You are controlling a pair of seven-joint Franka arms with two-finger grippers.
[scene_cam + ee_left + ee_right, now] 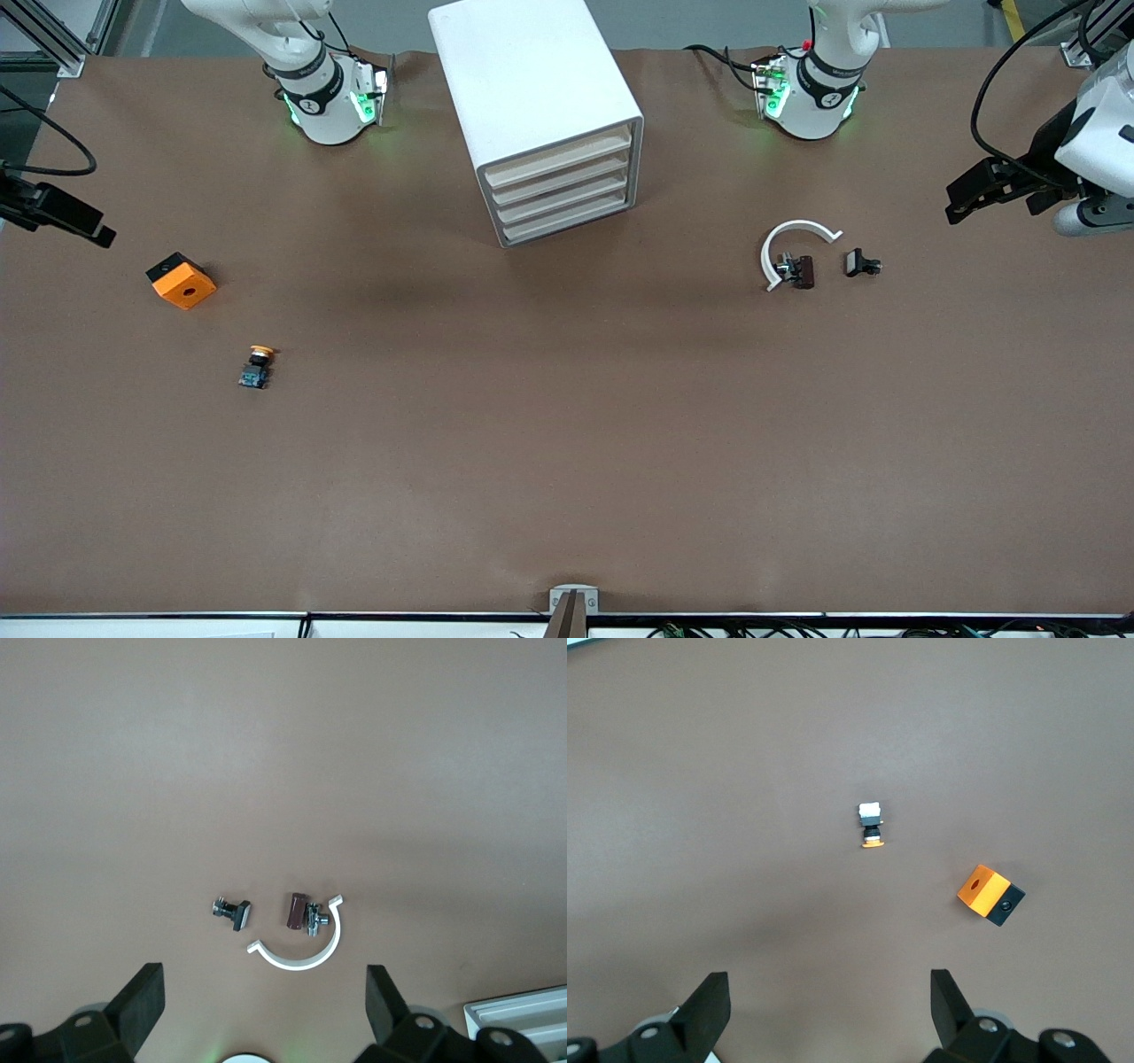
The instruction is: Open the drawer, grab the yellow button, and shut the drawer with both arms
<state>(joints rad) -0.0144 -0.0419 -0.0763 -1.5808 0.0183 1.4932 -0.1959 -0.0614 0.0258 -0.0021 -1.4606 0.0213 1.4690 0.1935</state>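
Observation:
The button, with an orange cap, black body and blue base, lies on the brown table toward the right arm's end; it also shows in the right wrist view. The white drawer cabinet stands at mid-table near the bases, with its several drawers all shut. My right gripper hangs open and empty over the table's edge at the right arm's end; its own view shows the jaws wide apart. My left gripper hangs open and empty over the left arm's end, jaws wide apart.
An orange square block with a black hole lies farther from the front camera than the button, also in the right wrist view. A white arc with small dark parts lies toward the left arm's end, and shows in the left wrist view.

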